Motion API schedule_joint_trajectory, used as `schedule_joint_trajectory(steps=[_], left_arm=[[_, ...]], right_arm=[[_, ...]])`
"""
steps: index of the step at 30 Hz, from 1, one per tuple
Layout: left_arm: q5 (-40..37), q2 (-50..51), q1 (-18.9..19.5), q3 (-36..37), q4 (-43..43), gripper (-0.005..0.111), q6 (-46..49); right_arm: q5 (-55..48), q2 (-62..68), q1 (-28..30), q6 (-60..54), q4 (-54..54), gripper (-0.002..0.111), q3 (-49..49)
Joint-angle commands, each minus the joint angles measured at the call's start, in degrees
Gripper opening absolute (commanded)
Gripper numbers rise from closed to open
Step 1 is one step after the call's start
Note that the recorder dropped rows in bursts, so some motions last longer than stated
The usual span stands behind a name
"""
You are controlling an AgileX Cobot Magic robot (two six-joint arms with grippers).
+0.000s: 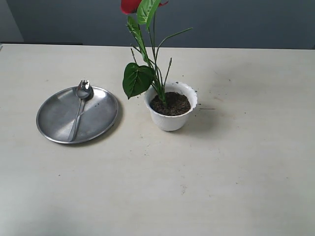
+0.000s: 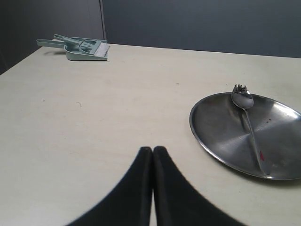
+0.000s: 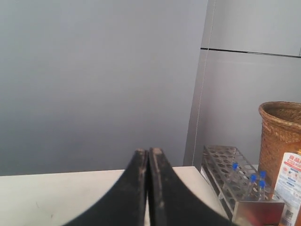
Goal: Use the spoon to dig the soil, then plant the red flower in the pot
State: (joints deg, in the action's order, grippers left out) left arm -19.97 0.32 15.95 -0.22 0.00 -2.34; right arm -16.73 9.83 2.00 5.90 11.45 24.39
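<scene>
Just right of centre in the exterior view stands the pot point(image 1: 172, 114), its scalloped white rim ringing a round patch of dark soil point(image 1: 170, 103). The red flower point(image 1: 142, 49) already rises out of that soil near the pot's left rim, upright, its stalks running up to the top edge of the frame where the glossy bloom is partly cut off; one broad leaf droops over the rim toward the left. From how it stands, the planting looks done, or nearly so.

Left of the pot, near but apart from it, a round steel plate point(image 1: 51, 120) lies flat on the pale table point(image 1: 221, 187). The spoon point(image 1: 78, 110) rests across it, notched bowl toward the far rim with what seem to be dark crumbs clinging to it, handle pointing to the near rim. I judge it was parked there so loose earth falls on metal, not on the tabletop.

Neither arm shows in the exterior view. The left gripper point(image 2: 153, 153) has its black fingers pressed together on nothing, low over bare table with the plate at the right of its picture and a green dustpan set point(image 2: 80, 48) at the upper left. The right gripper point(image 3: 148, 155) is likewise clenched empty, facing a grey wall, with a test-tube rack point(image 3: 230, 179) and a wicker basket point(image 3: 282, 136) at the lower right.
</scene>
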Motion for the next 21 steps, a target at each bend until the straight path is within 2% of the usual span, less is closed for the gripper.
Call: schedule_joint_trajectory(steps=[1, 4, 11, 21], left_arm=[[0.70, -0.32, -0.10, 0.22, 0.00, 0.000, -0.10], [0.70, -0.32, -0.10, 0.22, 0.00, 0.000, -0.10], [0.70, -0.32, -0.10, 0.22, 0.00, 0.000, -0.10], [0.70, -0.32, -0.10, 0.22, 0.00, 0.000, -0.10]], right_arm=[[5.81, -0.34, 0.26, -0.55, -2.16, 0.000, -3.43], [10.50, -0.34, 0.26, -8.33, -9.62, 0.000, -9.74], [13.96, -0.34, 0.26, -9.00, -10.10, 0.000, -20.41], [9.53, -8.12, 0.26, -9.00, -12.14, 0.000, -24.39]])
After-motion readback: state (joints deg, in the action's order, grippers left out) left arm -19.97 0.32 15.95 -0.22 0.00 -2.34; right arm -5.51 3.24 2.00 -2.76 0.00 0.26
